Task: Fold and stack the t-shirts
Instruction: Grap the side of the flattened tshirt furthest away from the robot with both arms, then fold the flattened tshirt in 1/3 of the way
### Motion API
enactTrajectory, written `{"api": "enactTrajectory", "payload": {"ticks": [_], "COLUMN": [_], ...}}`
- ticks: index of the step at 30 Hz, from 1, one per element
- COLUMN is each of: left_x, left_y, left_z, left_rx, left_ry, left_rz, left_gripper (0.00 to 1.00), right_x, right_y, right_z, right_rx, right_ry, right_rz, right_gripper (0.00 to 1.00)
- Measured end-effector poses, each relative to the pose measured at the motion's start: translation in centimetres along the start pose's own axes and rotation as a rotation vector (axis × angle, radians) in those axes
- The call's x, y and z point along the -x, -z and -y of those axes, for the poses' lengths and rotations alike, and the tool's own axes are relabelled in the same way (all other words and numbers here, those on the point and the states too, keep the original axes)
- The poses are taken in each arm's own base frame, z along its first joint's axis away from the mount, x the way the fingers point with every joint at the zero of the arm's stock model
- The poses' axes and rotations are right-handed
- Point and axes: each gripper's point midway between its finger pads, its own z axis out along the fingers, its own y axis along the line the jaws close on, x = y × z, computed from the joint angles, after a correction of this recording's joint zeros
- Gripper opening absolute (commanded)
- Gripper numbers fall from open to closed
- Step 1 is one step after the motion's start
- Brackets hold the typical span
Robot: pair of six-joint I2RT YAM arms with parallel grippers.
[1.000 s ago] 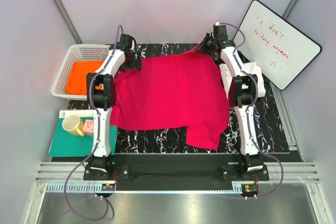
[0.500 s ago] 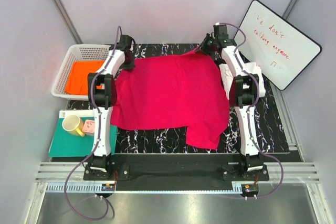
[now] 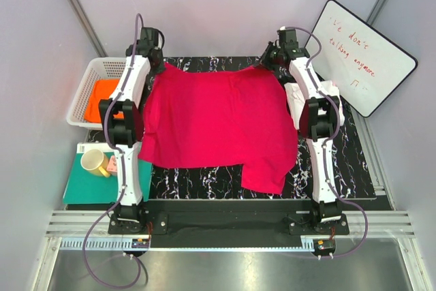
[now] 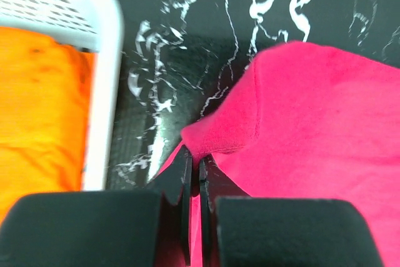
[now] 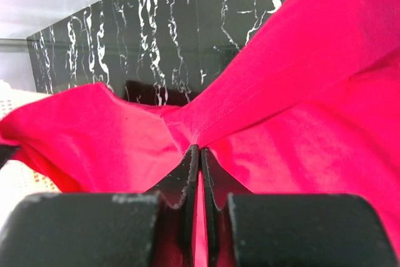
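The crimson-pink t-shirt point(image 3: 218, 124) lies spread over the black marbled mat, its far edge lifted. My left gripper point(image 3: 158, 66) is shut on its far left corner point(image 4: 215, 139), pinching cloth between the fingers. At the far right corner point(image 5: 200, 136), my right gripper point(image 3: 267, 65) is shut on the cloth too. A white t-shirt point(image 3: 334, 97) lies crumpled at the right, partly behind the right arm. The bright orange t-shirt point(image 3: 99, 100) sits in the basket, also seen in the left wrist view point(image 4: 40, 117).
A white mesh basket point(image 3: 102, 67) stands at the left edge. A teal-green board point(image 3: 85, 192) at the near left carries a yellow mug point(image 3: 94, 162). A whiteboard point(image 3: 361, 56) leans at the far right. The mat point(image 3: 347, 168) ends near the arm bases.
My left gripper has shut on the shirt's far left corner and carried it up and toward the far left, stretching the far edge. The right gripper has held its place.
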Motion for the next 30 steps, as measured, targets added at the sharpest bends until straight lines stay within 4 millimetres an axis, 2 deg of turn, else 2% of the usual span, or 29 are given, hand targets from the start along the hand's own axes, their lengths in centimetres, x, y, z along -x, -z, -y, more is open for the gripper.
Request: {"api": "enactTrajectory", "payload": {"ticks": [3, 6, 11, 15, 19, 25, 29, 30], "left_x": [1.0, 1.1, -0.2, -1.8, -3.6, -6.2, -8.1, -8.8], "left_y": [1.5, 2.3, 2.6, 2.9, 3.4, 3.8, 4.1, 4.2], "left_z": [-0.6, -1.1, -2.2, -3.0, -3.8, -5.1, -5.8, -5.9], "left_rx": [0.007, 0.023, 0.076, 0.114, 0.157, 0.23, 0.271, 0.281], "left_ry": [0.005, 0.008, 0.0, -0.003, -0.002, -0.001, 0.003, 0.003], "left_rz": [0.03, 0.036, -0.012, -0.073, -0.144, -0.246, -0.317, -0.338], "left_gripper": [0.0, 0.0, 0.0, 0.0, 0.0, 0.0, 0.0, 0.08], "right_x": [0.3, 0.9, 1.4, 0.3, -2.6, -8.9, -12.3, -12.8], "right_y": [1.2, 3.0, 6.3, 8.1, 8.6, 8.6, 9.3, 9.5], "right_z": [-0.7, -1.9, -3.8, -4.1, -2.4, 1.7, 3.6, 3.7], "right_rx": [0.001, 0.012, 0.024, 0.019, -0.022, -0.108, -0.157, -0.16], "right_ry": [0.015, 0.041, 0.076, 0.089, 0.076, 0.008, -0.033, -0.037], "right_rz": [0.002, 0.017, 0.024, -0.007, -0.091, -0.272, -0.368, -0.385], "right_gripper": [0.09, 0.09, 0.09, 0.09, 0.08, 0.08, 0.08, 0.08]}}
